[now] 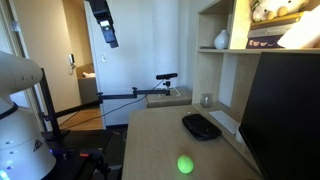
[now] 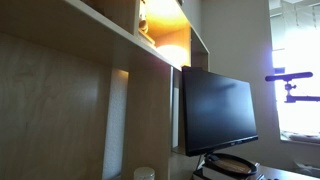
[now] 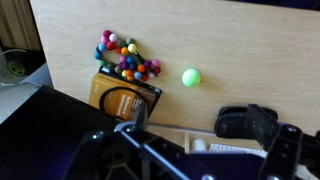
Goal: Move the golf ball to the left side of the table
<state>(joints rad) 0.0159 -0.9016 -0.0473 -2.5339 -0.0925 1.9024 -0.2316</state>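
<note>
The golf ball (image 1: pixel 185 164) is a small fluorescent-green ball lying on the tan wood-grain table (image 1: pixel 155 135) near its middle. It also shows in the wrist view (image 3: pixel 191 77), lying alone on the bare wood. My gripper (image 1: pixel 110 38) hangs high above the table, well away from the ball. In the wrist view its two fingers (image 3: pixel 210 135) are spread wide with nothing between them. The ball does not show in the exterior view of the shelving.
A flat black oval object (image 1: pixel 201 126) (image 3: pixel 245 122) lies behind the ball, near a dark monitor (image 1: pixel 280 110) (image 2: pixel 215 110). A cluster of small coloured balls (image 3: pixel 125 58) and an orange-and-black box (image 3: pixel 125 100) lie on the table. Wooden shelving (image 1: pixel 250 45) stands above.
</note>
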